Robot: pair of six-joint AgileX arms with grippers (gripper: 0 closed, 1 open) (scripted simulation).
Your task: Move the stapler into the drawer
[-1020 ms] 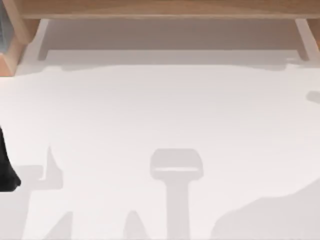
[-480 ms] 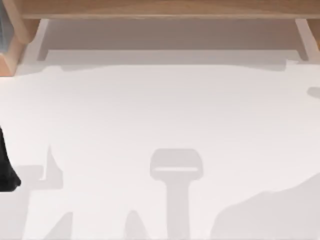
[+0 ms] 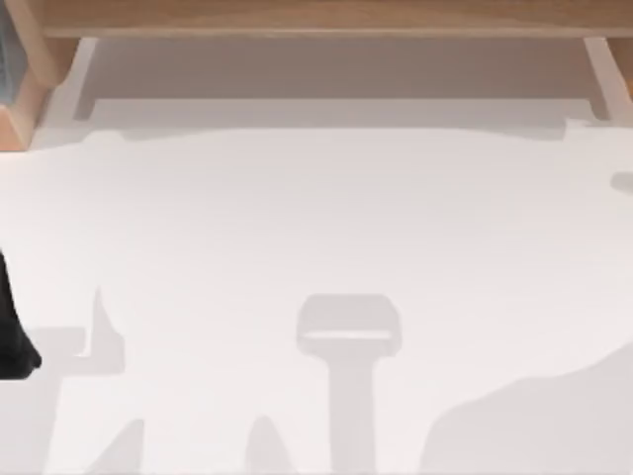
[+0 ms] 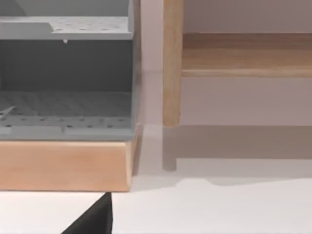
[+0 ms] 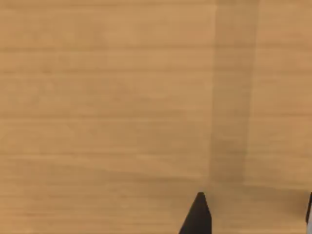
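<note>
The left arm (image 3: 14,327) shows as a dark shape at the left edge of the worktop (image 3: 326,218), about midway along that edge. The left end effector (image 4: 95,220) hangs low over the white surface and faces a grey perforated rack (image 4: 66,109) that sits on a light wooden base (image 4: 63,165). Whether it is spread or pressed together, I cannot tell.

The right end effector (image 5: 253,214) is spread. One dark fingertip (image 5: 197,214) stands well apart from the other at the picture's border, and nothing is held between them. It points at a plain wooden panel (image 5: 107,97) crossed by a band of shadow.

Beside the rack a narrow wooden post (image 4: 172,63) stands upright, with a wooden shelf (image 4: 246,53) running off from it. In the top view a wooden edge (image 3: 326,18) spans the far side, with a pale recess (image 3: 336,67) just beneath it. The middle of the worktop is open white surface with soft grey shadows.

Where the stapler lies, I cannot tell.
</note>
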